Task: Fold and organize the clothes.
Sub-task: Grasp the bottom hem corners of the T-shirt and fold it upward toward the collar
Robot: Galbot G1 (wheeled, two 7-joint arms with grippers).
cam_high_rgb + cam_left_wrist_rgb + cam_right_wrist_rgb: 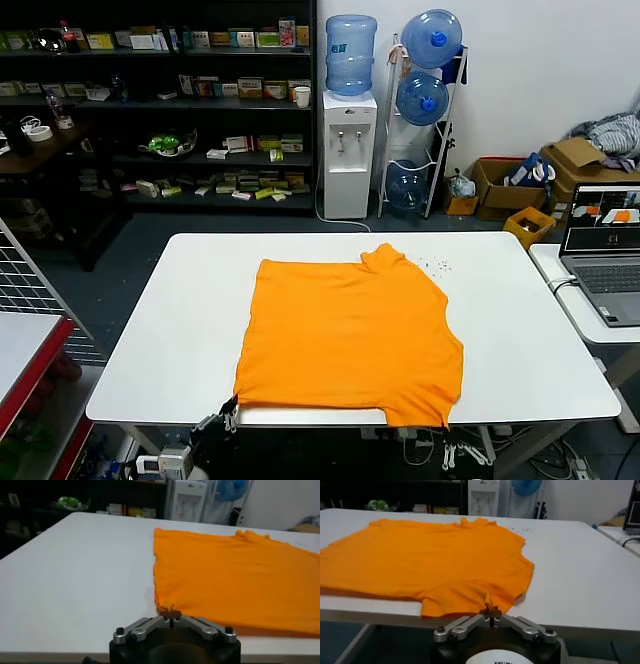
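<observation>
The orange T-shirt [350, 335] lies flat on the white table [530, 330], collar toward the right, plain side up; no lettering shows. One sleeve hangs at the near right edge. My left gripper [228, 410] is at the table's near edge, shut on the shirt's near left corner [169, 611]. My right gripper [491, 612] is shut on the edge of the near right sleeve [470, 597]; in the head view it is mostly hidden below the table edge. The shirt also fills much of the right half of the left wrist view [235, 575].
A side table with an open laptop [605, 255] stands at the right. Small dark specks [436, 266] lie on the table beside the shirt. A water dispenser [347, 150], shelves and cardboard boxes [575, 165] stand behind.
</observation>
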